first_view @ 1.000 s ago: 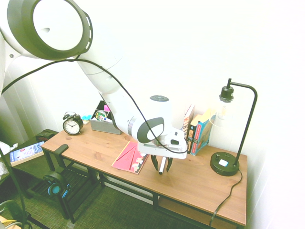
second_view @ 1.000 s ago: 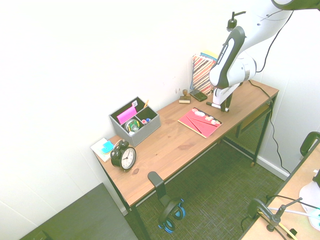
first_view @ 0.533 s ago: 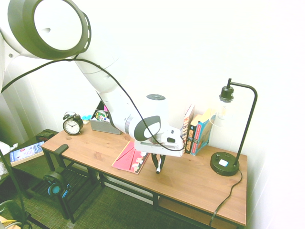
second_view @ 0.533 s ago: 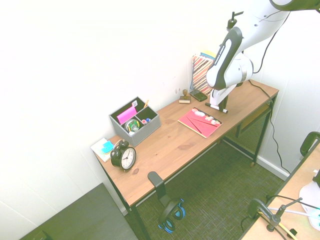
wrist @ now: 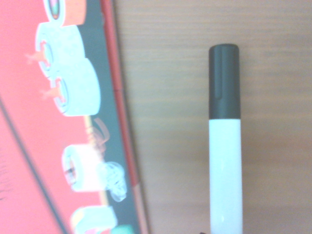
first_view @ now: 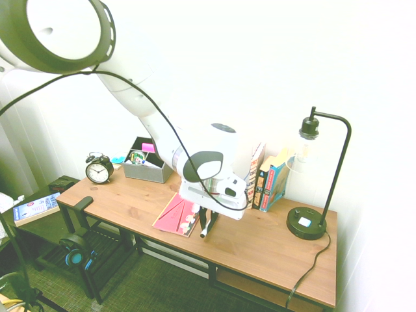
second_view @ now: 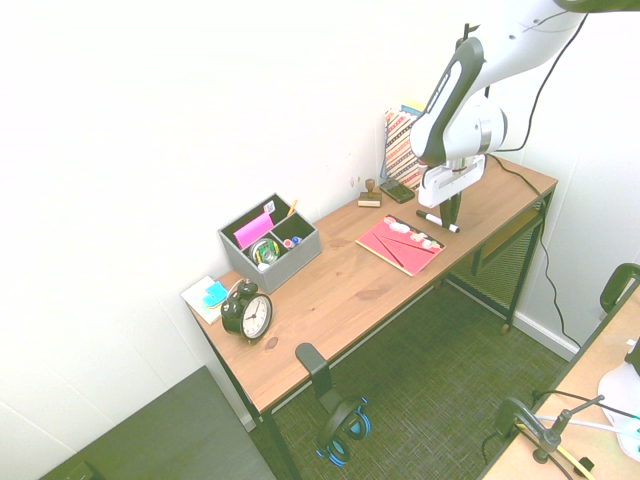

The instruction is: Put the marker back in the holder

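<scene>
Marker is clamped in the jaws, well apart from the holder. I'd clear its rim before lowering, tbh.

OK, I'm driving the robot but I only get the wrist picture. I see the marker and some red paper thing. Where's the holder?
Observer: The grey holder is on the desk, near the black alarm clock.
Operator: Is my gripper squeezing the marker or just above it?
Observer: Squeezing it: the gripper is shut on the marker.
Operator: Cool! What's already inside the holder?
Observer: Pink sticky notes stick up in one part of it.
</scene>
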